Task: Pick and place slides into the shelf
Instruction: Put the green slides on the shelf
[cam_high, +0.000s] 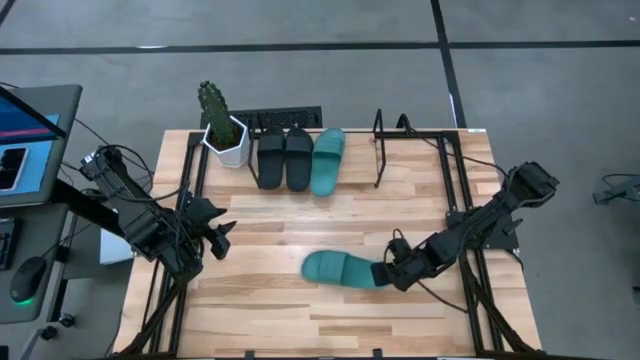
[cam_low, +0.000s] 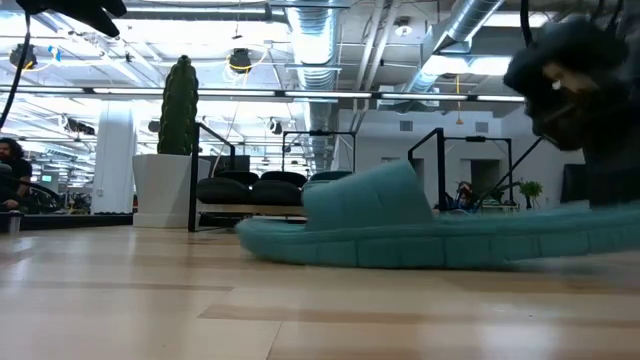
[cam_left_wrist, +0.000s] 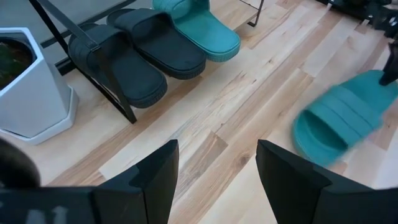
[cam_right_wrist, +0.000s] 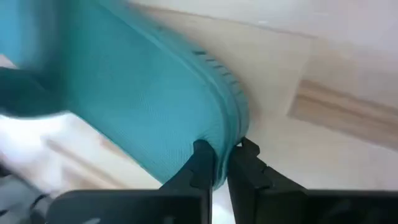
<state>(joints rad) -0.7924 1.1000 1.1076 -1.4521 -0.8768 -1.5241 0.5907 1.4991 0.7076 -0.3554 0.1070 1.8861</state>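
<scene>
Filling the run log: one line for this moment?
right gripper: shut on loose teal green slide | left gripper: open, idle | black wire shelf: three slides

A light wooden bench (cam_high: 330, 305) stands on a grey floor (cam_high: 300, 60) crossed by dark lines. A potted cactus (cam_high: 213, 105) sits in a white pot (cam_high: 228, 143) at the bench's far edge. Beyond, bright strip lights (cam_low: 300, 92) and silver ducts (cam_low: 320, 30) run under an open ceiling.
</scene>
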